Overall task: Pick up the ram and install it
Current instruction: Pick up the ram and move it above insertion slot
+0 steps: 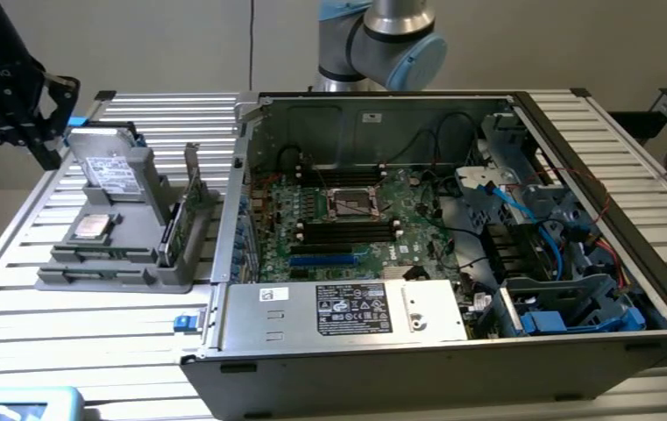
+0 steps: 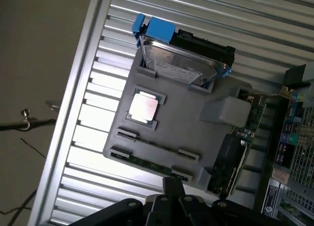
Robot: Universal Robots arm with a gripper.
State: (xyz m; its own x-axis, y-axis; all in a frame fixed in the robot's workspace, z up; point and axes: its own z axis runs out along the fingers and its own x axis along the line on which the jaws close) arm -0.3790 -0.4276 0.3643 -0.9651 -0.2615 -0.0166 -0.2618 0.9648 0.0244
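Note:
The ram [image 2: 147, 162] is a thin green stick standing on edge in the grey holder [image 2: 181, 123], with a second like stick [image 2: 157, 144] in the slot beside it. In the exterior view the ram [image 1: 99, 274] sits along the holder's front edge. My gripper [image 2: 171, 186] hangs above that side of the holder with its dark fingers together and nothing between them. In the exterior view the gripper [image 1: 43, 149] is at the far left, above the holder [image 1: 111, 281]. The open computer case [image 1: 427, 351] shows long black memory slots [image 1: 345, 230] on its motherboard.
The holder also carries a hard drive with blue clips [image 2: 181, 59], a silver processor [image 2: 143, 108] and a green expansion card with a metal bracket [image 2: 240, 147]. It rests on a slatted aluminium table [image 1: 64, 342]. Cables and drive cages fill the case toward the exterior view's right.

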